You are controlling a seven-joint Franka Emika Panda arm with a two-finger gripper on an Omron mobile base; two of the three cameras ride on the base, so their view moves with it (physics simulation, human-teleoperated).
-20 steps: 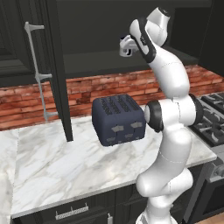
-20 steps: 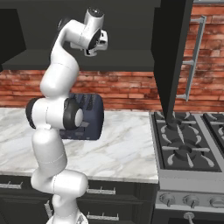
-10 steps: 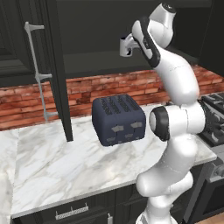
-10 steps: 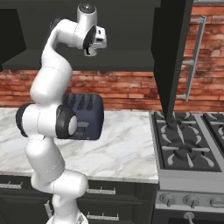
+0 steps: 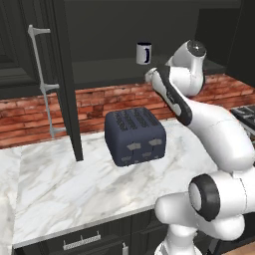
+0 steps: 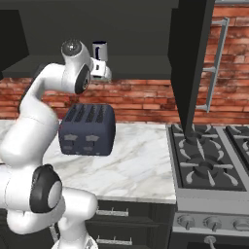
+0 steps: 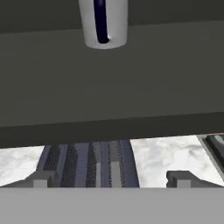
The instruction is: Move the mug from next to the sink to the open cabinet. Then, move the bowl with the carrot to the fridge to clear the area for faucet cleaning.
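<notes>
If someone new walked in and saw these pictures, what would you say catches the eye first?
Probably the mug, standing alone and upright on the shelf of the open cabinet, with the open gripper apart from it, holding nothing. Next the big navy toaster on the marble counter, right below that shelf. The white arm arches up over the toaster towards the cabinet.

Kitchen: marble counter (image 5: 64, 189), toaster (image 5: 134, 135), gas stove (image 6: 209, 165), brick backsplash (image 6: 141, 99).
</notes>
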